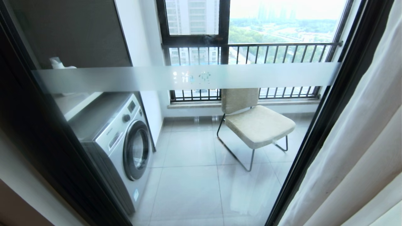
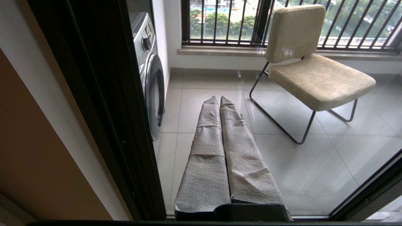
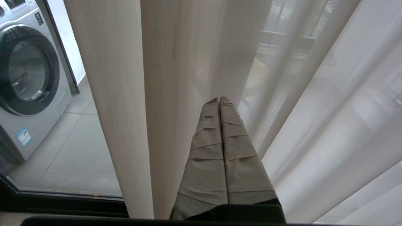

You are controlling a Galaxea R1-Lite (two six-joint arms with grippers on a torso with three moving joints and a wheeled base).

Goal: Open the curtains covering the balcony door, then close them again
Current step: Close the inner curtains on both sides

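We stand close in front of the balcony door (image 1: 201,77), whose glass is uncovered across most of the head view, its black frame slanting down on both sides and a frosted stripe with small pale characters running across the pane. The curtains (image 1: 361,147) are gathered at our right, hanging in pale pleats just beside the right edge of the frame — in the right wrist view they fill nearly everything, an opaque beige fold next to a sheer white layer through which the light shows. Our right gripper (image 3: 219,99) points into those folds with its wrapped fingers pressed together and nothing between them; whether the tips touch the cloth we cannot tell. Our left gripper (image 2: 219,98) faces the bare glass, its fingers likewise pressed together and empty. Neither arm shows in the head view. Beyond the glass, on the tiled balcony floor, a silver washing machine (image 1: 121,144) stands at the left and a beige cushioned chair (image 1: 256,121) on a thin metal frame sits before the window with railing bars (image 1: 251,51).
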